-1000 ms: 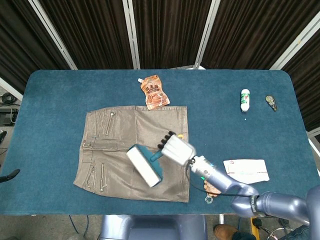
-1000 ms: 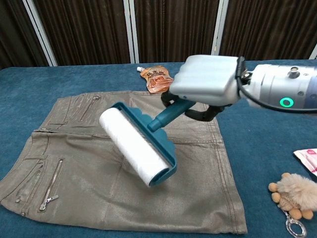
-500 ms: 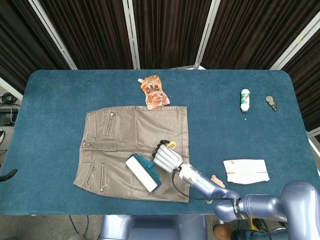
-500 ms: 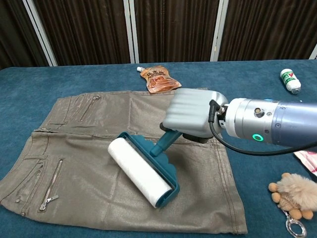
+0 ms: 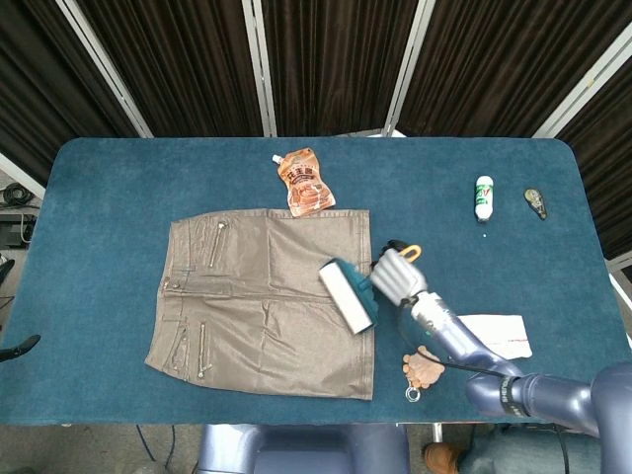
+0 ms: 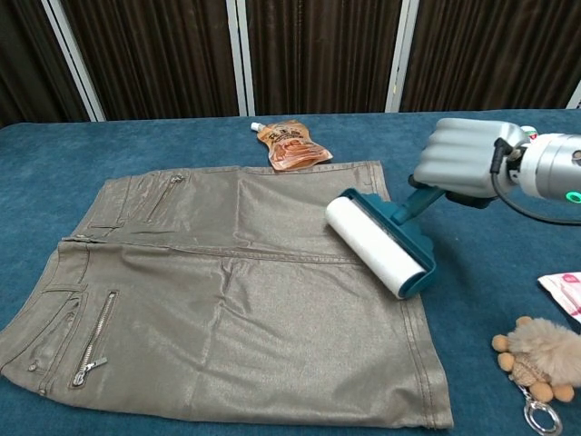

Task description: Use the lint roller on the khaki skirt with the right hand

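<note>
Khaki skirt (image 6: 227, 300) flat near the table's front edge; teal lint roller (image 6: 381, 243) on its right edge, long axis slanting front-right, handle gripped tight by right hand (image 6: 463, 163); rest of skirt lying leftward.

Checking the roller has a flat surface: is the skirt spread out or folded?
Spread out. The skirt lies flat in one layer on the table, its waistband, zips and hem all showing.
</note>
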You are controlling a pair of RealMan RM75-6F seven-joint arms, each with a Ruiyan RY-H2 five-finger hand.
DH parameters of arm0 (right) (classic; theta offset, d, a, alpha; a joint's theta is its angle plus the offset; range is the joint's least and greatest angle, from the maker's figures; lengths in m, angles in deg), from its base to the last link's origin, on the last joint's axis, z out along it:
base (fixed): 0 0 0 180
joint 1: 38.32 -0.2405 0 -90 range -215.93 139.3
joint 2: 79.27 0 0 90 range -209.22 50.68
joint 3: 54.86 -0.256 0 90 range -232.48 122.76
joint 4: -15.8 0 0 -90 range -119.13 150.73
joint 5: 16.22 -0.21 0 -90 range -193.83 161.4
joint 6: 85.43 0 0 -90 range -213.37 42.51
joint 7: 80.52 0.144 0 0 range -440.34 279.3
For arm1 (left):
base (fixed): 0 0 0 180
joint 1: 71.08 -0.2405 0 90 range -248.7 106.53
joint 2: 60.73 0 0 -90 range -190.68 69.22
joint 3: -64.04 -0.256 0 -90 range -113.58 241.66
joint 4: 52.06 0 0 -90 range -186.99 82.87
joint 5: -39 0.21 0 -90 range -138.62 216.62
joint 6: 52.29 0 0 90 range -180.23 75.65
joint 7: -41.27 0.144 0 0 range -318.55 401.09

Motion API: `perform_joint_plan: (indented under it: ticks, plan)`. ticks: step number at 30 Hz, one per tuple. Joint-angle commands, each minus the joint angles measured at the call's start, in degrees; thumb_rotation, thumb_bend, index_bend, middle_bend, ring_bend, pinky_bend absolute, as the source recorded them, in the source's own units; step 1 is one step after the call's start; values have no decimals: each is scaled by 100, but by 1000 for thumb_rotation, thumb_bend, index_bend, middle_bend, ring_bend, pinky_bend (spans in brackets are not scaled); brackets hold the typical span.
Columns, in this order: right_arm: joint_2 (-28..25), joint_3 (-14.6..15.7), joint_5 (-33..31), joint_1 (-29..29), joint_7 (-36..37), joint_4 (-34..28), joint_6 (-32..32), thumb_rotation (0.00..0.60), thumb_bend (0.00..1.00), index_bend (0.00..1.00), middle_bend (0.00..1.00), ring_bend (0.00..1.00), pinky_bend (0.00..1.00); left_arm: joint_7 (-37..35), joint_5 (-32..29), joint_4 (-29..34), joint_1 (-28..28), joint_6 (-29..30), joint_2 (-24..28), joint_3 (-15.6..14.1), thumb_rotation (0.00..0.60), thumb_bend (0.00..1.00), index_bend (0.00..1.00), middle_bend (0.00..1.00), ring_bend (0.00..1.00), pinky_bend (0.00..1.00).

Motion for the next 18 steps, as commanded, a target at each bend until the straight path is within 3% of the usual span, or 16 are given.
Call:
perform_joint_plan:
  ticks: [1,10,18]
  plan:
    - [-83,50,9,55,100,58,-30,600,813,462,527,449,430,6,20,15,-2,13,2,-6,600,0,0,0,0,0]
    - [-43,67,105,-22,-30,-241,-46,600,824,464,530,449,431,-66,73,37,-1,37,34,-14,600,0,0,0,0,0]
    - [261,-39,230,-310,-402,-983,-5,600,829,469,533,454,435,-166,75,5,6,13,59,-20,600,0,0,0,0,0]
